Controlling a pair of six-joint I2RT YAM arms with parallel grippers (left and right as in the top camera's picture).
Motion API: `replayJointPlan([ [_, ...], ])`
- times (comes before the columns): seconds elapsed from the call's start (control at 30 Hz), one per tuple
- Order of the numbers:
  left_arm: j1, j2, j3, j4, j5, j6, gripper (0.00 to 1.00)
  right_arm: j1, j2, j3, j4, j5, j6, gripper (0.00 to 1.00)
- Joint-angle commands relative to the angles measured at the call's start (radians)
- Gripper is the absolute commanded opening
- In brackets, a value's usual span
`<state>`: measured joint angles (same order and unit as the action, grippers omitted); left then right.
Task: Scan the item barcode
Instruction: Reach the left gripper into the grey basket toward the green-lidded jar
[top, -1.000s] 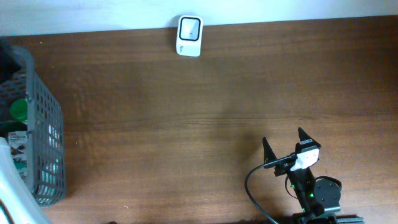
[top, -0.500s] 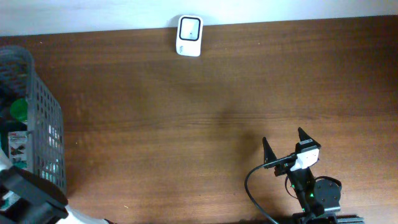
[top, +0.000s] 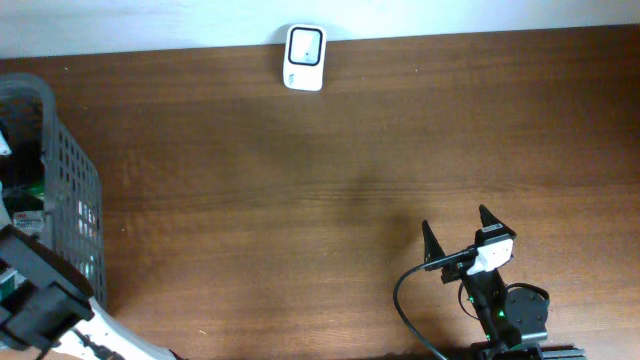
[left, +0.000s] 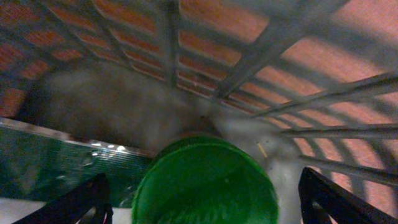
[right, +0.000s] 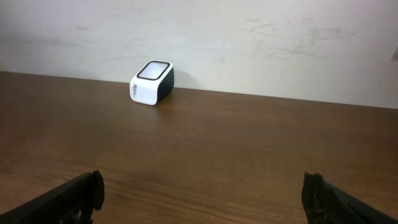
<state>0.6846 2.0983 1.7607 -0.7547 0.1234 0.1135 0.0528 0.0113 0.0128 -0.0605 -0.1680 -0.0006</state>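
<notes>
Container lid (left: 205, 180), green, lay in the grey basket (left: 261, 62), centred just ahead of the left gripper (left: 205, 198), whose jaws stood apart.

Black casing along the right arm (top: 505, 315) at near right, with a white block (top: 492, 250) behind two black, pointed fingers (top: 432, 245). Black cable (top: 405, 300) looped to its left, tiny green lights (top: 497, 312) on the body. Near left, black and boxy for the left arm (top: 40, 300), with a white shell (top: 125, 345) beneath. Matte black fingertips (right: 74, 193) in both wrist views.
</notes>
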Motion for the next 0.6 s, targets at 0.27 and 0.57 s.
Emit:
replayJointPlan([
  [0.27,-0.002,0.048,0.016,0.039,0.031,-0.011,0.50,-0.008,-0.008,-0.007,-0.003,-0.012,0.001,0.98],
  [0.57,-0.001,-0.222,0.073,0.005,0.072,-0.091,0.40,-0.008,-0.008,-0.007,-0.003,-0.012,0.001,0.98],
])
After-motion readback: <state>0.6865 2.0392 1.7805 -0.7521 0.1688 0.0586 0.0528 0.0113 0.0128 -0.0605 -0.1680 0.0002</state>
